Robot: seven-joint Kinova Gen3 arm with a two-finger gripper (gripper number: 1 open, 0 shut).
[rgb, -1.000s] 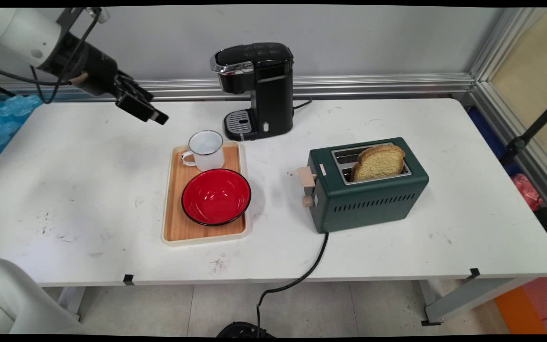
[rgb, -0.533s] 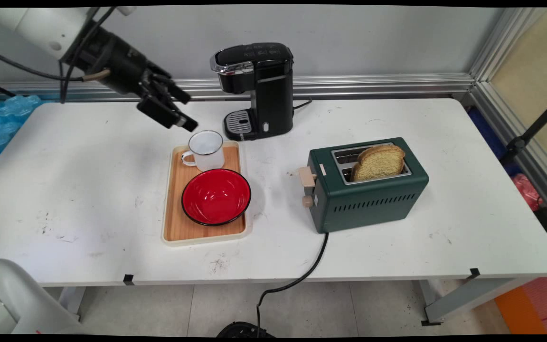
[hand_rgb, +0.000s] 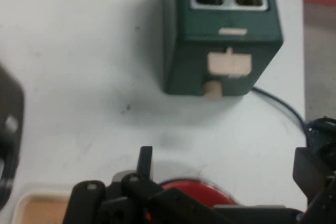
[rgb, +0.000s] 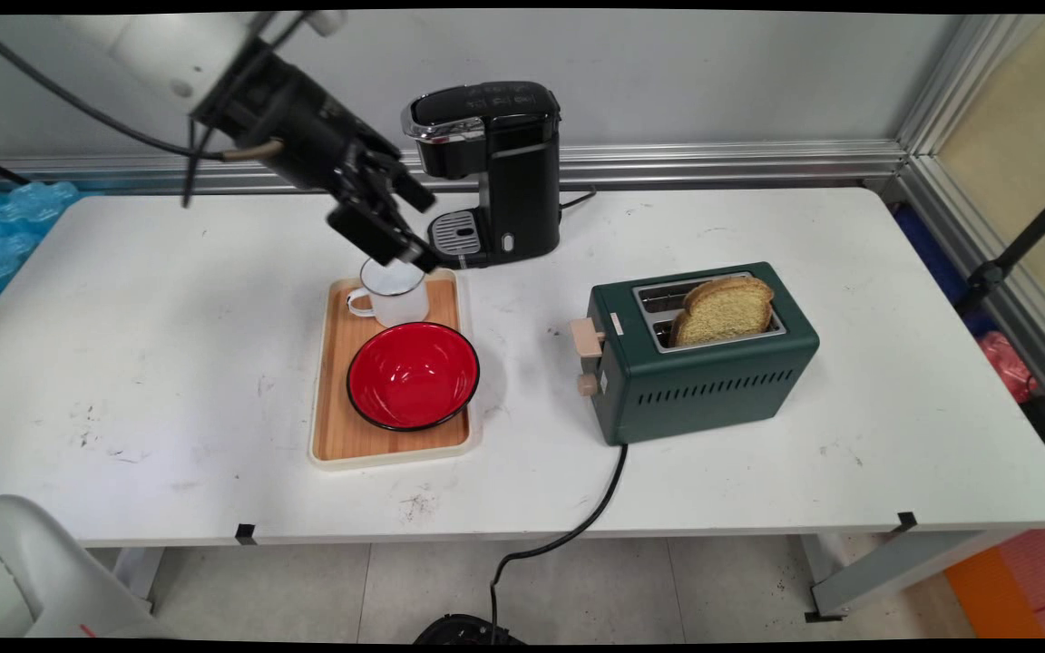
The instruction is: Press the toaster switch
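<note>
My black gripper (rgb: pixel 427 233) hangs open just above the back rim of a white enamel mug (rgb: pixel 393 297), with nothing between its fingers. The mug stands at the far end of a wooden tray (rgb: pixel 334 381), and a red bowl (rgb: pixel 413 375) sits in front of it on the same tray. A black coffee machine (rgb: pixel 495 163) stands right behind the gripper. In the hand view the gripper (hand_rgb: pixel 226 156) is spread wide over the red bowl (hand_rgb: pixel 194 190) and a corner of the tray (hand_rgb: pixel 42 208). The mug is hidden there.
A green toaster (rgb: pixel 704 358) with a slice of bread (rgb: pixel 724 310) in one slot stands right of the tray; its cable (rgb: pixel 577 526) runs off the front edge. In the hand view the toaster (hand_rgb: pixel 220 40) lies ahead. Blue bubble wrap (rgb: pixel 5 227) lies beyond the left edge.
The arm has swung from the table's far left towards the right, bringing the gripper over the mug and close to the coffee machine. Nothing on the table has moved.
</note>
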